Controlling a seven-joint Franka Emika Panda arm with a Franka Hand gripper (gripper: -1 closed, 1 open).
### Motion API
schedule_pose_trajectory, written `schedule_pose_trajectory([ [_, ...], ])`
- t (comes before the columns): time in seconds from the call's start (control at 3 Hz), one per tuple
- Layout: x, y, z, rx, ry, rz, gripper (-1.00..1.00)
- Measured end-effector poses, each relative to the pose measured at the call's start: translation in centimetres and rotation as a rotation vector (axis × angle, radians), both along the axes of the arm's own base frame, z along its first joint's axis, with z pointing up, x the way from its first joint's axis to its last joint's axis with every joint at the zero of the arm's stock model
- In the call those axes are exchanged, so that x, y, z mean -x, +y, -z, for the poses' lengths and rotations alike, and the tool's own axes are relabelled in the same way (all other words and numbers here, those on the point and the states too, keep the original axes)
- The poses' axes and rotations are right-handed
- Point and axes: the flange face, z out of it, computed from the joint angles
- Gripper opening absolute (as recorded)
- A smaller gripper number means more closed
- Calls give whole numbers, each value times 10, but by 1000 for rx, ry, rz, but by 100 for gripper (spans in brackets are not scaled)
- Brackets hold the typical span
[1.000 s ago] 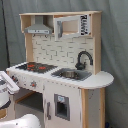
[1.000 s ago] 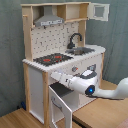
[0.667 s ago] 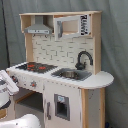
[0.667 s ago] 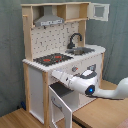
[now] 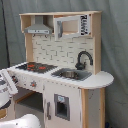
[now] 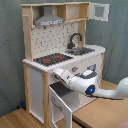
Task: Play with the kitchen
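at the kitchen (image 6: 60, 55) front, tool (image 6: 56, 74) stays outside.

Counter of the kitchen (image 6: 62, 62): hob (image 6: 52, 58) lies flat, open space above it up to the grey hood (image 6: 49, 21). Sink (image 5: 71, 74): black faucet (image 5: 83, 59) stands at its back edge, arching over the basin and narrowing access from above. Front, second exterior view: lower door (image 6: 58, 106) swung open, projecting outward; robot arm (image 6: 92, 87) reaches across the front panel, blocking that approach. Upper shelf: microwave door (image 6: 99, 12) open, jutting to the second exterior view's right.
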Motion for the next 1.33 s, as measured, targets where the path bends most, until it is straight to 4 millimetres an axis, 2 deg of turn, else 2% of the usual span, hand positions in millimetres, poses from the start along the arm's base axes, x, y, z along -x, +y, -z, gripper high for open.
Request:
schedule_pose_trajectory([
  [1.0, 2, -2, -1, -300, 22, -48, -100],
  [1.33, 3, -1, -1, -300, 23, -51, 100],
])
